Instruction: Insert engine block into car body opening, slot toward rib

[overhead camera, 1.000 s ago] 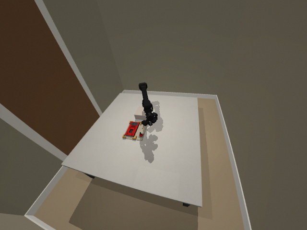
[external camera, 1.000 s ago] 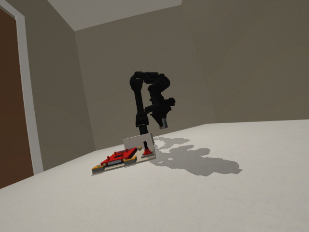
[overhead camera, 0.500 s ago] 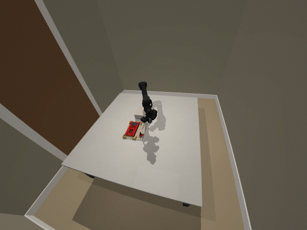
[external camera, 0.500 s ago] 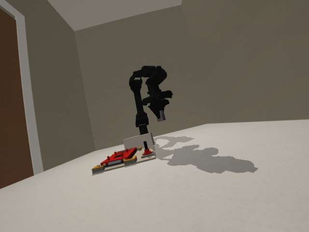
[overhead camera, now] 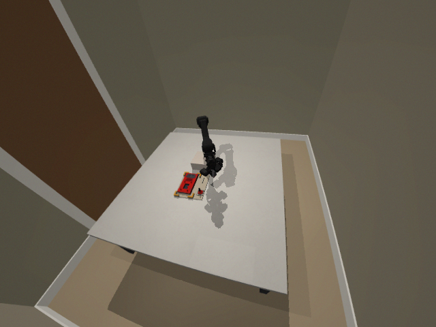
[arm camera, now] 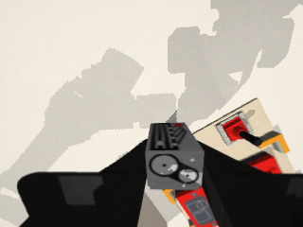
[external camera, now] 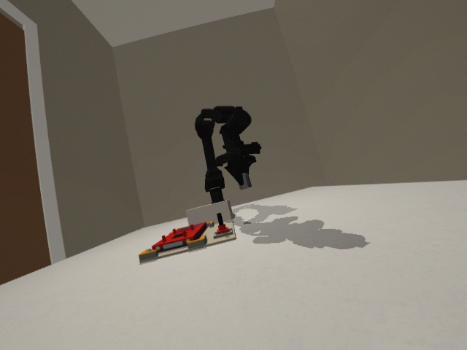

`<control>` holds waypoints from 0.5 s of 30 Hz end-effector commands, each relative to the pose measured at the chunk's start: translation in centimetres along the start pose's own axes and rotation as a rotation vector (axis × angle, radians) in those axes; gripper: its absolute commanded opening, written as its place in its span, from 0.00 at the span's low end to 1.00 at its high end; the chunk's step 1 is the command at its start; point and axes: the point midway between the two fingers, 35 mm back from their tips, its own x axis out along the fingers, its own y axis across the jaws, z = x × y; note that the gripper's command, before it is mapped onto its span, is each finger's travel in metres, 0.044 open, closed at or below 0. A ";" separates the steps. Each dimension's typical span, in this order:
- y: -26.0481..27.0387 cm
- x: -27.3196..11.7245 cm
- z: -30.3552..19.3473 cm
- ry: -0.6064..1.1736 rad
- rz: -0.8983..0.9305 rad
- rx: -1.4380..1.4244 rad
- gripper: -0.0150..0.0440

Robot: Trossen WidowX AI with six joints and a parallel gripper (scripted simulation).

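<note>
My gripper [overhead camera: 212,173] [external camera: 244,179] [arm camera: 169,143] is shut on the grey engine block [external camera: 246,181] [arm camera: 174,169]. It holds the block in the air, beside and above the board. In the wrist view, the block's face with two round pulleys is toward the camera, and dark ribbed detail shows on its upper face. The red car body [overhead camera: 192,183] [external camera: 196,231] [arm camera: 191,195] lies flat on the board. Its dark opening [overhead camera: 185,186] [external camera: 179,235] is empty in the top and exterior views; in the wrist view a finger hides it. I cannot make out the rib or the slot.
The beige board [overhead camera: 201,184] [arm camera: 213,136] has orange corner brackets [overhead camera: 191,195] [external camera: 197,242] [arm camera: 281,142] around the car. A red-based black lever [overhead camera: 199,191] [external camera: 222,228] [arm camera: 234,128] stands upright on it beside the car. A pale box [overhead camera: 197,163] [external camera: 198,215] stands behind the board.
</note>
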 end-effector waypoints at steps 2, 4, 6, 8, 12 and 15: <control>0.0 -0.1 -0.4 -0.072 0.003 0.002 0.25; 0.0 0.0 -0.6 -0.128 0.007 0.005 0.25; 0.0 0.1 -0.8 -0.192 0.009 0.006 0.25; -0.1 0.2 -1.0 -0.258 0.010 0.007 0.25; -0.1 0.4 -1.4 -0.393 0.011 0.008 0.25; -0.1 0.6 -1.7 -0.495 0.013 0.011 0.25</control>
